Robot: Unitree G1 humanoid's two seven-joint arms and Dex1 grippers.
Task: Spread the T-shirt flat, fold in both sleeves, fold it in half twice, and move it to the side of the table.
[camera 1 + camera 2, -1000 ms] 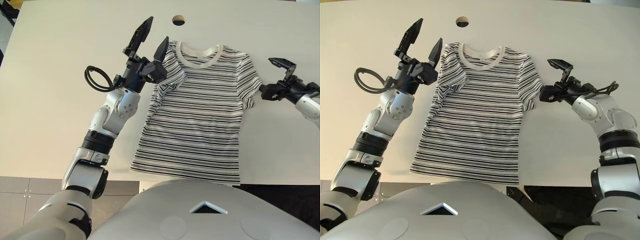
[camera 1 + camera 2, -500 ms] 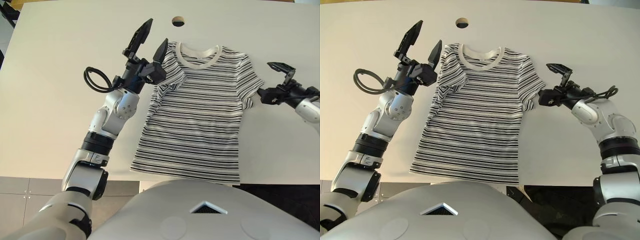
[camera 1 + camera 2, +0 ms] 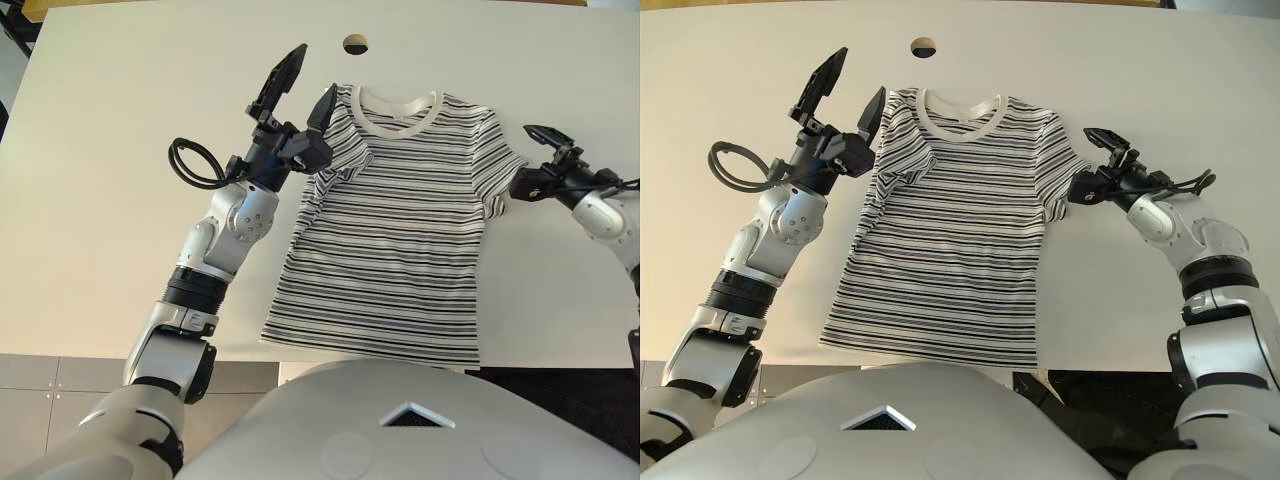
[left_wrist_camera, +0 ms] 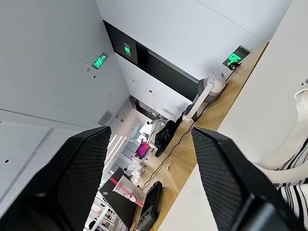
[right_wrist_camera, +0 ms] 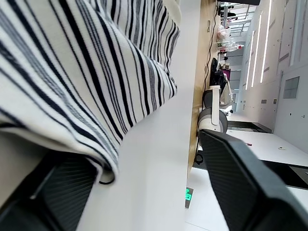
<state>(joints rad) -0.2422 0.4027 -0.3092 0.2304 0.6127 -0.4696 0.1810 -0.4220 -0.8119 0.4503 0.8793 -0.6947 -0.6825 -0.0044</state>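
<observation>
you're looking down at the t-shirt (image 3: 400,230), lying face up on the white tabletop (image 3: 120,150), collar at the far side and hem running along the near edge. its right sleeve is lying spread out to the right, while the left sleeve is sitting bunched and turned in over the chest, leaving a rumpled fold along that shoulder. the body of the shirt is lying mostly flat.

your left gripper (image 3: 312,75) is hanging above the tabletop just beside the shirt's left shoulder, tilted up toward the far side, and its jaws are standing wide apart with nothing between them. a black cable loop (image 3: 190,160) is sticking out to the left of that wrist.

your right gripper (image 3: 1088,162) is sitting low at the right sleeve's outer edge. its jaws are gaping open: the lower one is right against the sleeve hem, and from the wrist camera the striped cloth (image 5: 72,72) is draping over it, while the upper one is standing clear above.

a round hole (image 3: 354,42) is showing in the tabletop just beyond the collar, to its left.
</observation>
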